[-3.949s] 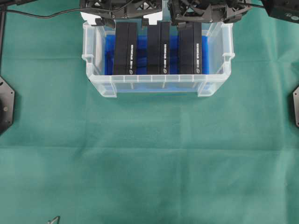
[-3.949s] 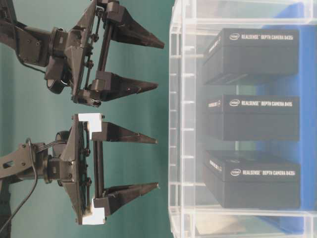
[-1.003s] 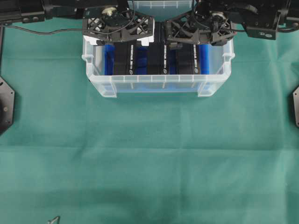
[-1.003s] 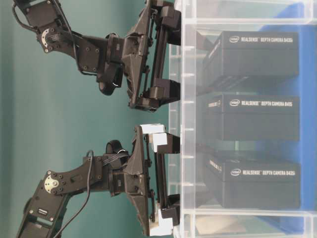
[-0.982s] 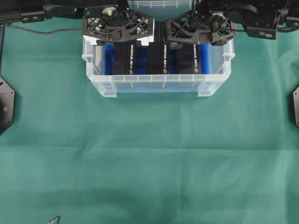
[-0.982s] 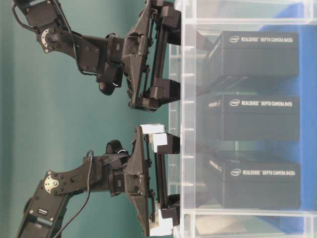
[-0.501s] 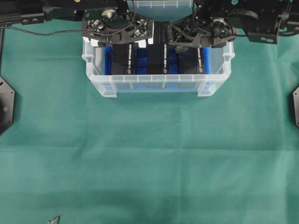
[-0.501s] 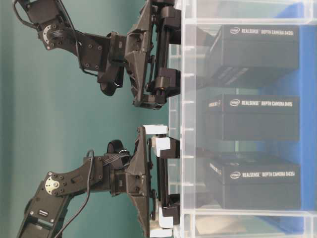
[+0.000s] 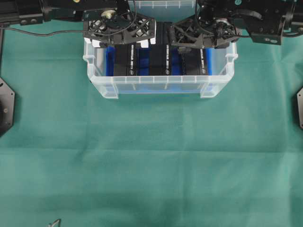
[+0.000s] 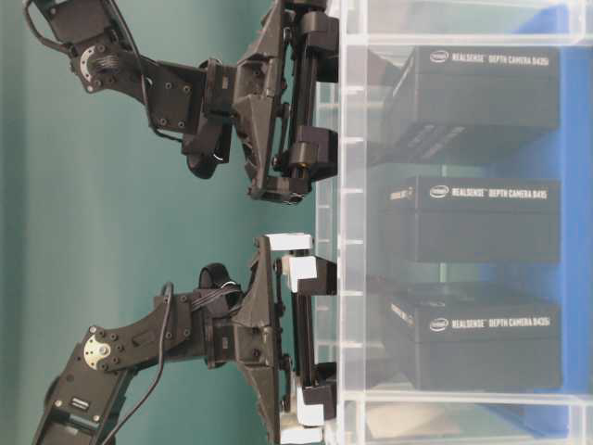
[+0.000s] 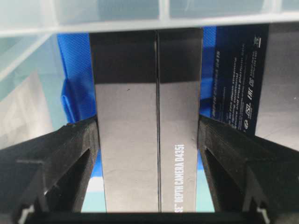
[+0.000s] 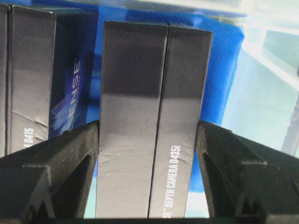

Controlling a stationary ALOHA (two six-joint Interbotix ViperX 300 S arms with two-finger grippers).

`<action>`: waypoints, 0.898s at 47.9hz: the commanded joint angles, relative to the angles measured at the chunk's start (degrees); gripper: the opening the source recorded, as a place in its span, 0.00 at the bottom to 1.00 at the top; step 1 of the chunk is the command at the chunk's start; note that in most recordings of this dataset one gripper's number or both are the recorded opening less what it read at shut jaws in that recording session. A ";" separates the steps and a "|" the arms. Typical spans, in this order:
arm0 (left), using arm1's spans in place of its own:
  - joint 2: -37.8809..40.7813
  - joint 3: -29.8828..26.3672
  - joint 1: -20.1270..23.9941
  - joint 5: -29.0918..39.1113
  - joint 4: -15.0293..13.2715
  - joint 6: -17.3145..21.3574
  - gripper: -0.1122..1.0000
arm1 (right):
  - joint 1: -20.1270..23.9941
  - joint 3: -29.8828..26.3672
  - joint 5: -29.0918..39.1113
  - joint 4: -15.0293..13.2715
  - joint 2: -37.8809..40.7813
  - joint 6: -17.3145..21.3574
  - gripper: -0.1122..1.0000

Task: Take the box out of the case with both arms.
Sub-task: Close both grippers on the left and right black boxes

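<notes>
Now both arms are down in the case (image 9: 102,78). Left gripper (image 11: 148,140) has its jaws clamped on one black box (image 11: 147,121); right gripper (image 12: 147,140) squeezes another box (image 12: 149,116) between its jaws.

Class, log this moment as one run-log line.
left claw: shut on left black cardboard box | right claw: shut on right black cardboard box | clear plastic case
</notes>
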 commanded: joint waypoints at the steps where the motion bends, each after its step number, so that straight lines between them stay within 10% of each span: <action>1: -1.41 -0.18 -0.88 -1.05 -0.88 -0.62 0.67 | 0.44 0.18 0.00 0.18 -0.53 0.09 0.69; 43: -2.90 -8.44 -0.53 9.23 -0.79 0.00 0.67 | 0.44 -7.29 8.26 -0.35 -4.75 3.87 0.69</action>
